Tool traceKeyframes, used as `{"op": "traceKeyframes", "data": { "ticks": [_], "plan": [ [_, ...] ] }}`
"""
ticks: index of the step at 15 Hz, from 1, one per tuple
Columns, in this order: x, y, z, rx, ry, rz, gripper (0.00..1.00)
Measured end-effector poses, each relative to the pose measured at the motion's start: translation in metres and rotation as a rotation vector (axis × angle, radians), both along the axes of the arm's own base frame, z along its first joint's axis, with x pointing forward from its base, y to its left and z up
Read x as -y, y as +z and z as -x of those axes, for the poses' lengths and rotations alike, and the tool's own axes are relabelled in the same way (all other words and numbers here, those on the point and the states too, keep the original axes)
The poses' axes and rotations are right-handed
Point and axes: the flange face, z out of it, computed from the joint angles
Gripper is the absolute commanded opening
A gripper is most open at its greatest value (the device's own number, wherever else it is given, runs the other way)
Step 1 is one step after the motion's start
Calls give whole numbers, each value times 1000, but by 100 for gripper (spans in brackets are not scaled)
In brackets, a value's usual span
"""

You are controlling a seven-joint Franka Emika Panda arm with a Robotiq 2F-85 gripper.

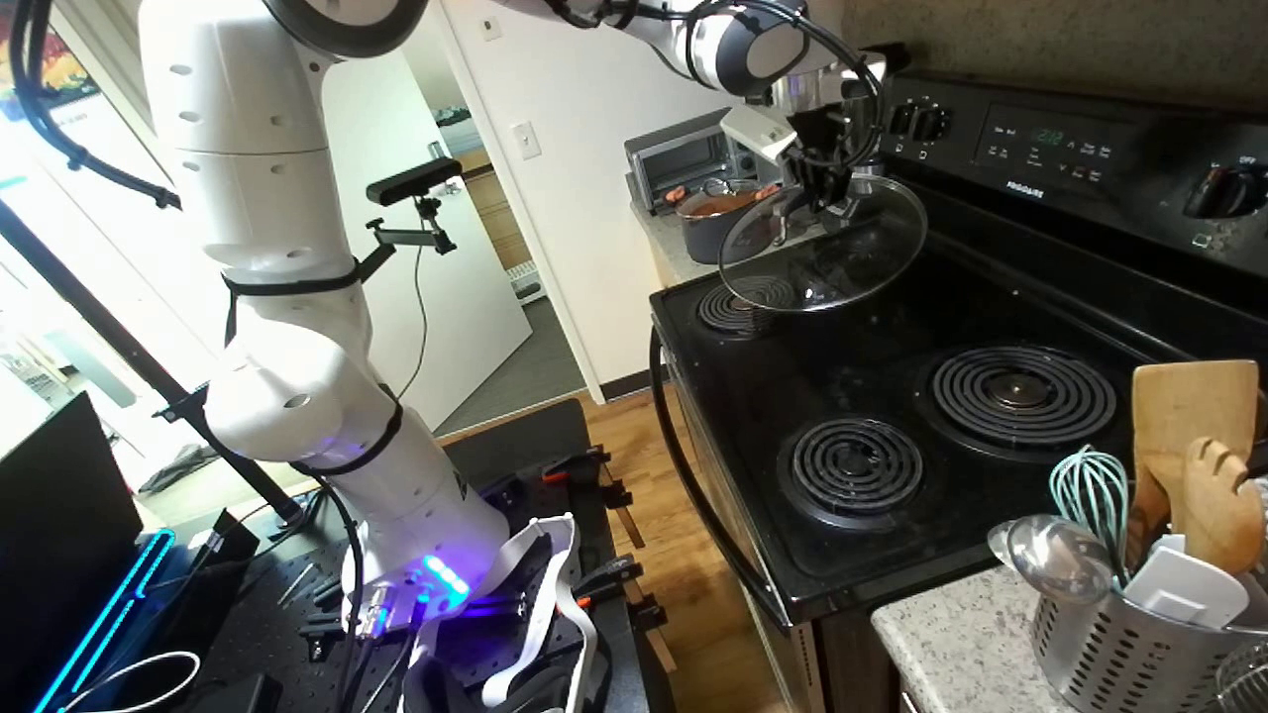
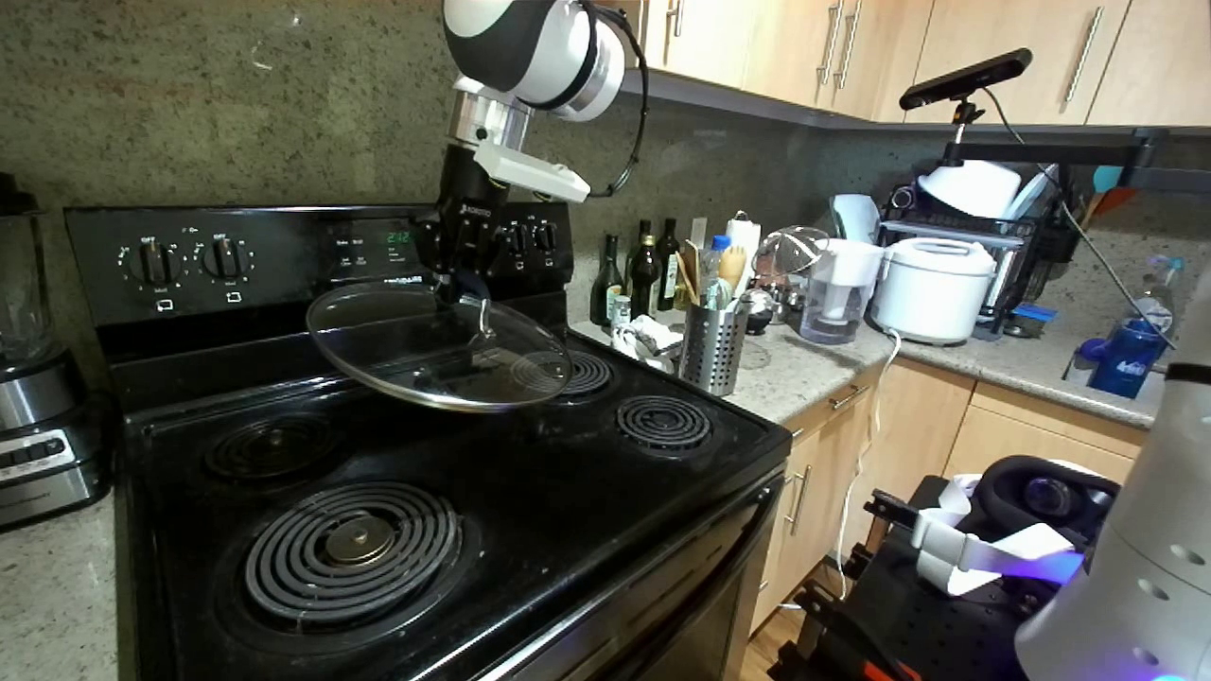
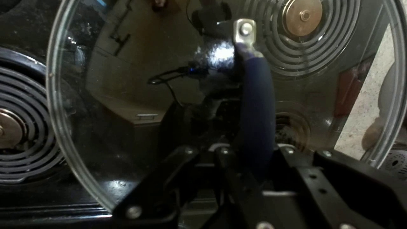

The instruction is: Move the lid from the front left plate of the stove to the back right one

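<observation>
The round glass lid (image 1: 882, 262) with a metal rim hangs tilted in the air above the rear of the black stove (image 1: 773, 396); it also shows in an exterior view (image 2: 397, 345) and the wrist view (image 3: 127, 133). My gripper (image 1: 830, 193) is shut on its dark blue handle (image 3: 258, 92); the fingertips are dark in the wrist view (image 3: 254, 151). The front left plate (image 2: 355, 544) is bare. The back right plate (image 1: 1020, 393) is bare; it shows at the left of the wrist view (image 3: 9, 127), outside the lid's rim.
The control panel (image 1: 1050, 149) rises behind the plates. A utensil holder (image 1: 1139, 644) stands on the counter beside the stove's right side. A pot (image 1: 708, 238) sits on the opposite counter, and a blender (image 2: 43, 426) stands there too. Bottles (image 2: 643, 270) stand farther back.
</observation>
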Motion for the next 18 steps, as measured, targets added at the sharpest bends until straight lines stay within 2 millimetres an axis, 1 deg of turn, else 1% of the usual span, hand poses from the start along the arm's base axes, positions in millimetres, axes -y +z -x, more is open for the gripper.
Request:
{"op": "traceKeyframes", "data": {
  "ticks": [4,5,7,11,14,16,18],
  "plan": [
    [0,0,0,0,0,0,9],
    [0,0,0,0,0,0,2],
    [0,-3,0,-5,0,1,2],
    [2,-32,-1,-48,-2,7,2],
    [10,-46,-5,-57,-20,13,2],
    [18,-47,-8,-49,-37,17,2],
    [28,-44,-12,-33,-65,20,2]
  ]
}}
